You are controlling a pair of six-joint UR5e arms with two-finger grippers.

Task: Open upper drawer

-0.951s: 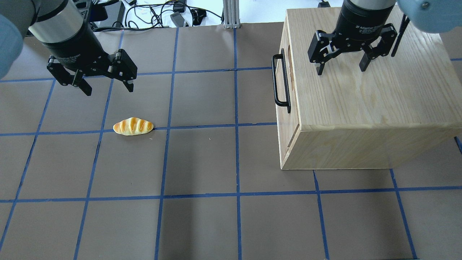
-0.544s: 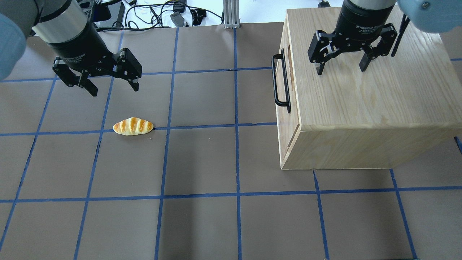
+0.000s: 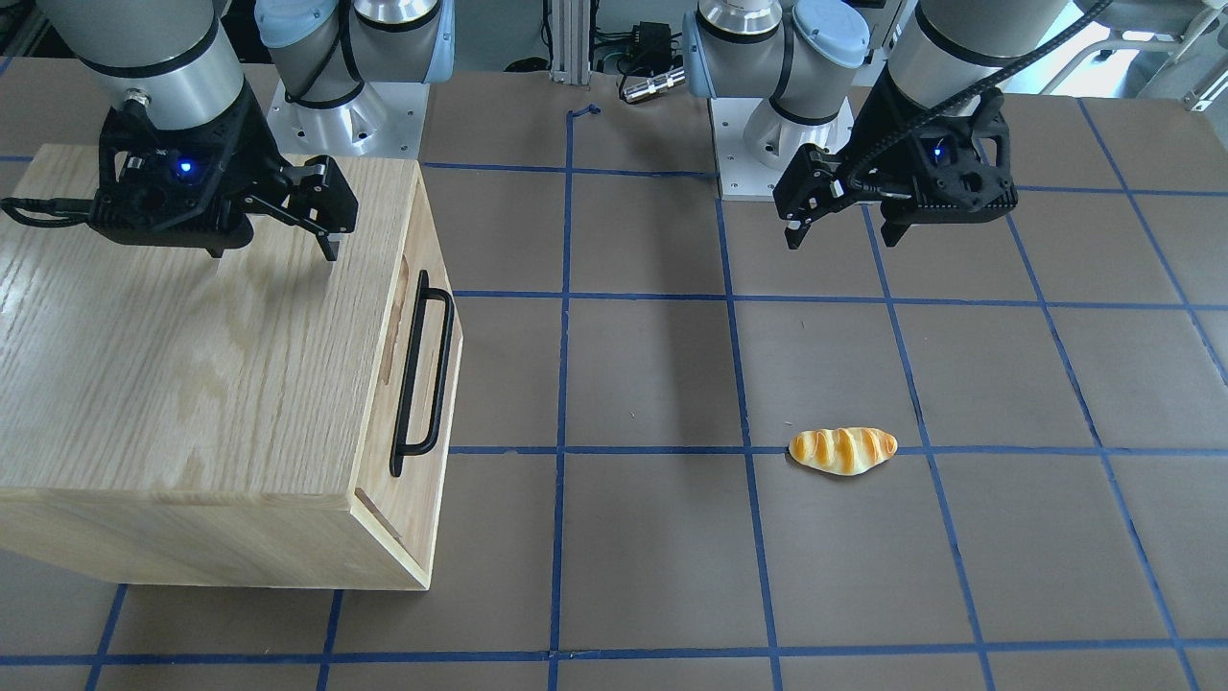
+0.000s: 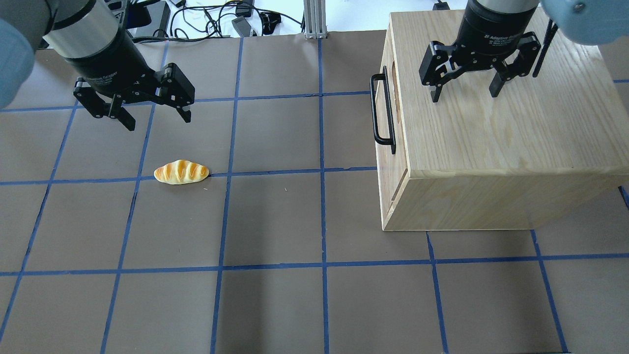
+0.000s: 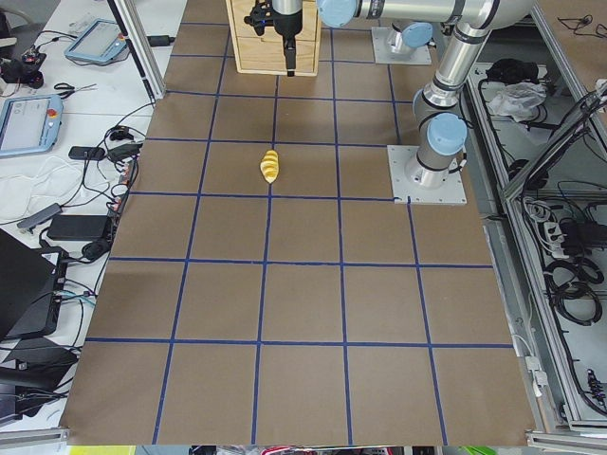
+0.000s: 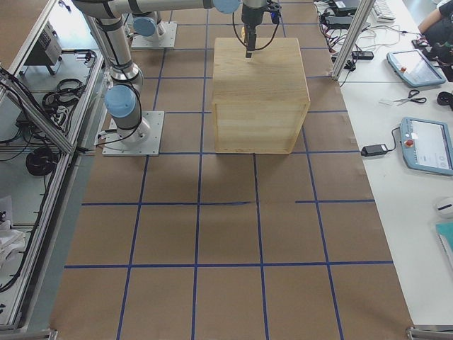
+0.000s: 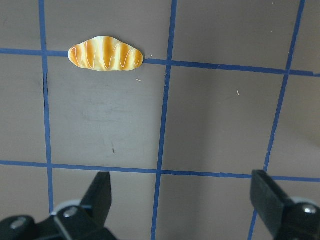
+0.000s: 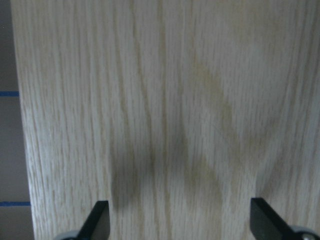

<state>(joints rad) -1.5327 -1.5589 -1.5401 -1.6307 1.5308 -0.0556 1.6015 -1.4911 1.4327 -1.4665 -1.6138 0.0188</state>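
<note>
The upper drawer's front panel point(image 4: 399, 129) faces the table's middle and lies flush in the wooden cabinet point(image 4: 501, 123), shut. Its long black bar handle point(image 4: 382, 111) stands off the panel, and an oblong cutout point(image 3: 389, 338) shows behind it in the front-facing view, where the handle point(image 3: 423, 372) also shows. My right gripper point(image 4: 464, 96) hangs open and empty over the cabinet top, behind the handle; its wrist view shows mostly wood grain point(image 8: 165, 100). My left gripper point(image 4: 157, 120) is open and empty over the table, far left of the drawer.
A toy bread roll point(image 4: 181, 172) lies on the brown mat point(image 4: 275, 221) just in front of my left gripper, and shows in the left wrist view point(image 7: 106, 54). Cables and devices lie beyond the table's far edge point(image 4: 216, 19).
My left gripper has shifted a little to the right, toward the table's middle. The right gripper, the drawer and the bread roll have not moved.
</note>
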